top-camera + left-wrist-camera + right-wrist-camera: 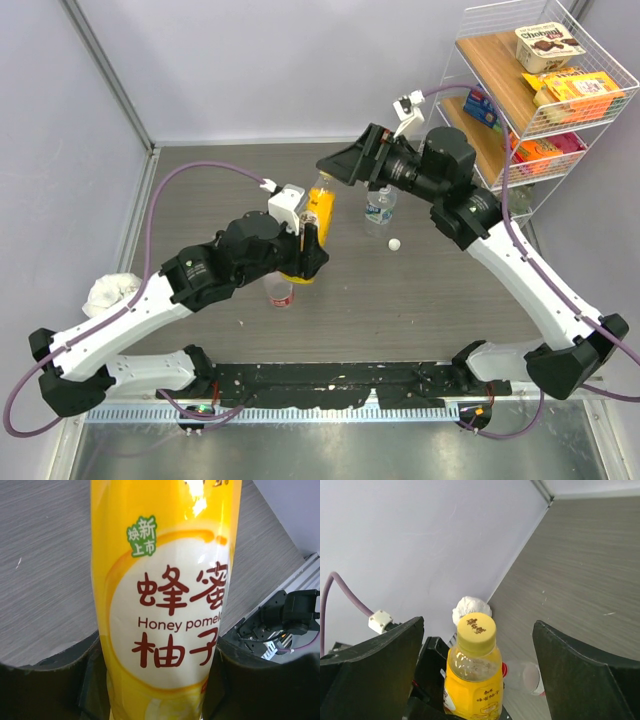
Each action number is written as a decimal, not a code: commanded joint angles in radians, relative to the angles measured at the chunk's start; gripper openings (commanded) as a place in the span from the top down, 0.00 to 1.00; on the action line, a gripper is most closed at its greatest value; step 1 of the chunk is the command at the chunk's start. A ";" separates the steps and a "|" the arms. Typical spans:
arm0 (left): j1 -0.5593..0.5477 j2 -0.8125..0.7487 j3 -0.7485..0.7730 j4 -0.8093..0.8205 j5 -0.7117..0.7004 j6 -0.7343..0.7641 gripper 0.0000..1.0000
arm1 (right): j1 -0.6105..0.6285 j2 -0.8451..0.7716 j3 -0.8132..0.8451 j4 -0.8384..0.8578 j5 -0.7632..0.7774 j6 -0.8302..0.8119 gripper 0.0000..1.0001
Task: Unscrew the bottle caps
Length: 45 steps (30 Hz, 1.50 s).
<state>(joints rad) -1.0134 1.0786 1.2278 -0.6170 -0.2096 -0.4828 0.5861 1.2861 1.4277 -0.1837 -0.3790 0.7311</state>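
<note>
1. Your left gripper (159,677) is clenched on the yellow bottle (165,595). Both fingers (50,685) press against the lower body, one on each side. The bottle is held up off the table (450,300), near the middle and slightly toward the far side.

2. Your right gripper (479,626) is released. Its fingers stand wide apart on either side of the bottle's neck and touch nothing.

3. The yellow cap (476,629) sits on the neck of the yellow bottle, not yet off.

4. The blue-label bottle (379,207) stands upright just to the right of the yellow one, partly under your right arm. Its top is hidden, so you cannot confirm its state from here.

5. The white cap (395,244) lies loose on the table, near the blue-label bottle on its near side and not touching it.

6. The red-label bottle (280,291) stands just in front of your left gripper. In the right wrist view a red spot (504,669) shows beside it. This may be its cap, but the view is too poor to say.

7. A crumpled white cloth (110,292) lies at the left edge of the table.
</note>
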 commanded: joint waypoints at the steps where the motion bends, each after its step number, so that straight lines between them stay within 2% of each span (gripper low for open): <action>1: 0.002 -0.025 0.035 0.031 -0.031 0.001 0.71 | 0.003 0.001 0.102 -0.049 0.120 -0.012 0.06; 5: 0.001 -0.003 0.053 -0.004 -0.089 0.000 0.73 | 0.035 0.053 0.160 -0.094 0.138 -0.004 0.06; 11: 0.002 0.029 0.081 -0.036 -0.099 0.007 0.75 | 0.076 0.120 0.237 -0.166 0.201 -0.007 0.07; 16: 0.001 0.032 0.085 -0.035 -0.099 0.015 0.76 | 0.080 0.150 0.263 -0.200 0.210 -0.007 0.32; 22: 0.002 0.038 0.094 -0.050 -0.108 0.023 0.76 | 0.084 0.133 0.237 -0.178 0.204 0.013 0.46; 24: 0.001 0.040 0.095 -0.052 -0.108 0.024 0.76 | 0.083 0.128 0.229 -0.166 0.198 0.013 0.45; 29: 0.001 0.043 0.093 -0.061 -0.103 0.018 0.77 | 0.083 0.114 0.223 -0.151 0.196 0.021 0.33; 32: 0.001 0.035 0.084 -0.061 -0.106 0.016 0.77 | 0.084 0.111 0.232 -0.154 0.204 0.014 0.31; 34: 0.001 0.034 0.082 -0.063 -0.105 0.015 0.78 | 0.084 0.110 0.234 -0.154 0.207 0.017 0.31; 41: 0.001 0.044 0.088 -0.070 -0.099 0.015 0.78 | 0.086 0.105 0.224 -0.151 0.210 0.025 0.42; 45: 0.002 0.047 0.087 -0.073 -0.099 0.015 0.79 | 0.084 0.102 0.224 -0.154 0.229 0.021 0.43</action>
<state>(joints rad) -1.0134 1.1229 1.2770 -0.7013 -0.2962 -0.4679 0.6659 1.4330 1.6402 -0.3840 -0.1810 0.7479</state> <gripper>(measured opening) 0.612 0.573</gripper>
